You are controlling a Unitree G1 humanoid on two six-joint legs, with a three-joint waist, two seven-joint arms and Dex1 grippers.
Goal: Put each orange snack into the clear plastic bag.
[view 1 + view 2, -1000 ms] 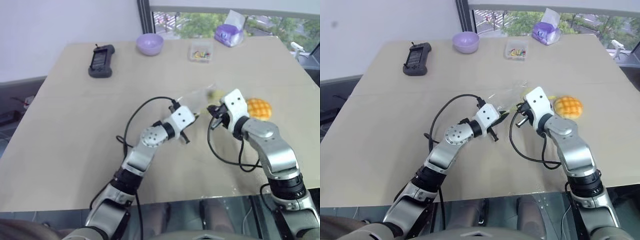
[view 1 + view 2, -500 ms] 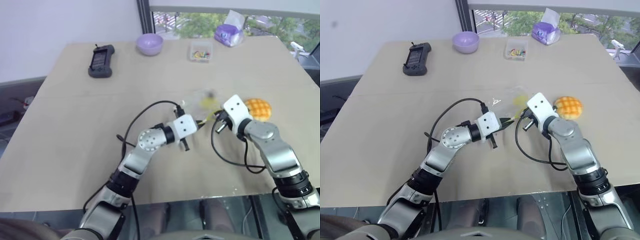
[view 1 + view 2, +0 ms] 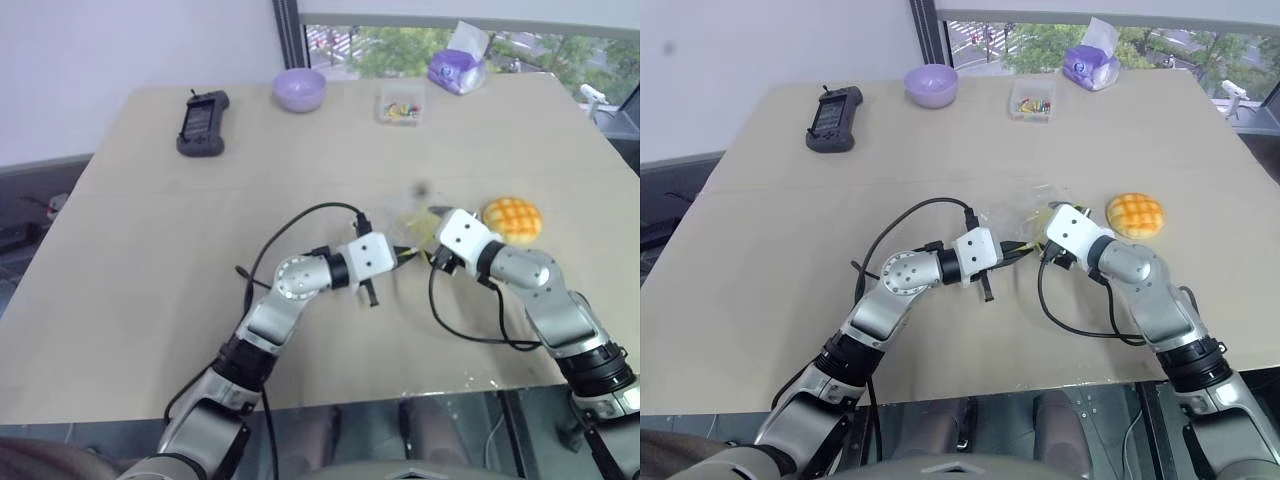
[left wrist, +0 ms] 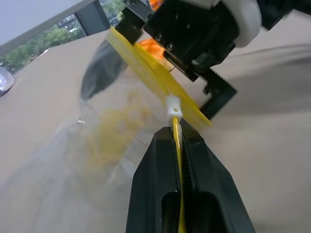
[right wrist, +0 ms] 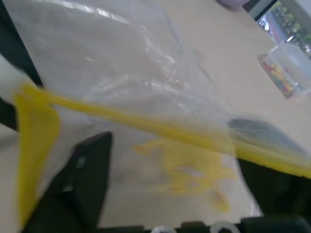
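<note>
The orange snack (image 3: 513, 219), a domed bun with a grid on top, lies on the table just right of my right gripper (image 5: 177, 194). The clear plastic bag (image 5: 146, 73) hangs crinkled between the two hands at the table's middle, its yellow sealing strip (image 4: 146, 77) stretched from one to the other. My left gripper (image 4: 177, 141) is shut on one end of that strip. The right gripper's black fingers (image 5: 82, 184) stand wide apart, open, with the strip and the bag's film running across the gap between them.
At the table's far side sit a black handheld device (image 3: 202, 120), a purple bowl (image 3: 300, 88), a small clear box of colourful bits (image 3: 401, 102) and a purple tissue pack (image 3: 457, 68). Black cables loop from both wrists over the table (image 3: 140, 260).
My right gripper has rolled and sunk toward the table, and its fingers have opened. The bag has come lower with it. The left gripper still holds the strip, drawn slightly back.
</note>
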